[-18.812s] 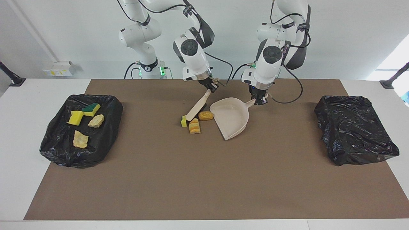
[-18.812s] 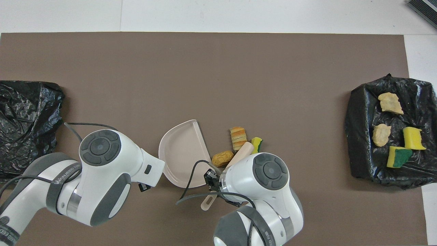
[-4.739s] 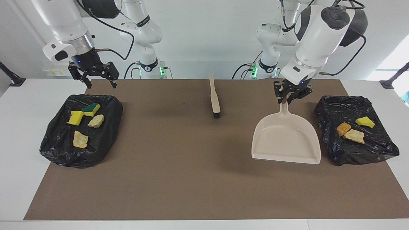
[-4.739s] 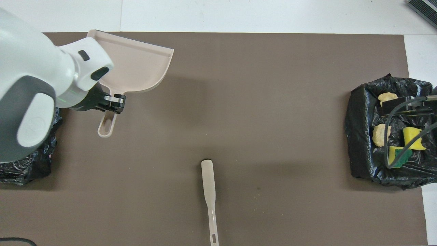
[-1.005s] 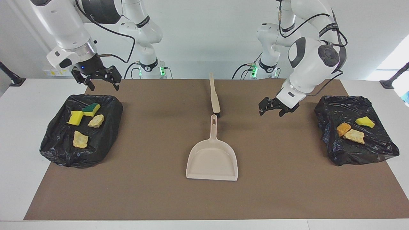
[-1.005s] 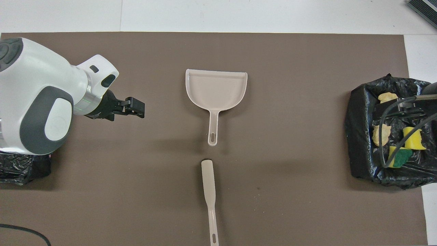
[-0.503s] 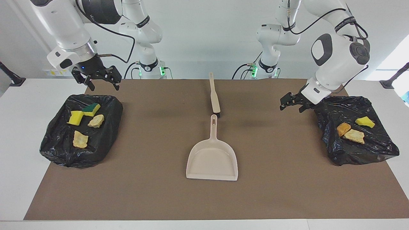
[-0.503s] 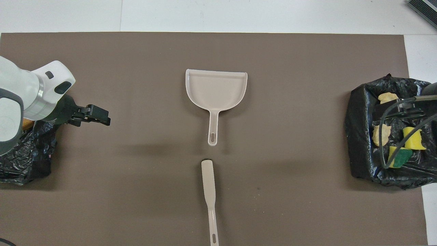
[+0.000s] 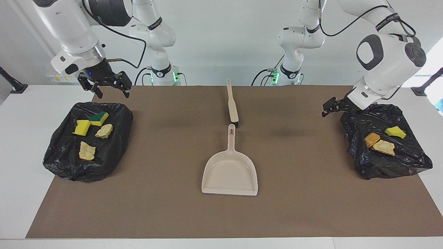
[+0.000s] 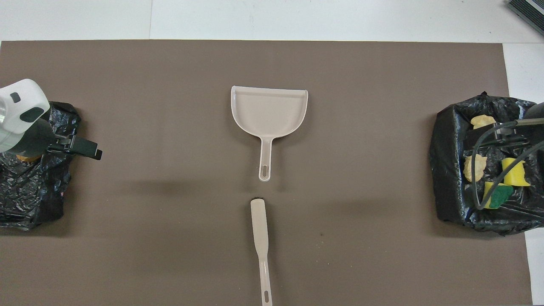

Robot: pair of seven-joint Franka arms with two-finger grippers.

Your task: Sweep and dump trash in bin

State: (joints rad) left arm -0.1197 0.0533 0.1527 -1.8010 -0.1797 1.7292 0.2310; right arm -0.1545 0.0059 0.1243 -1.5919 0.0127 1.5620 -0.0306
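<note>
Trash lies in the bag at frame right and in the bag at frame left. Left tool and right tool hang open, empty, by those bags. Dustpan sits centre.

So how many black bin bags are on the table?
2: one bin bag at the right arm's end, one bin bag at the left arm's end, both holding scraps.

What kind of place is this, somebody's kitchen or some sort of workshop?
Most likely a robotics lab, not a kitchen. Two white robot arms stand at a white table with a brown mat, where a beige plastic dustpan, a beige hand brush and black bag-lined bins are laid out like a practice exercise.
</note>
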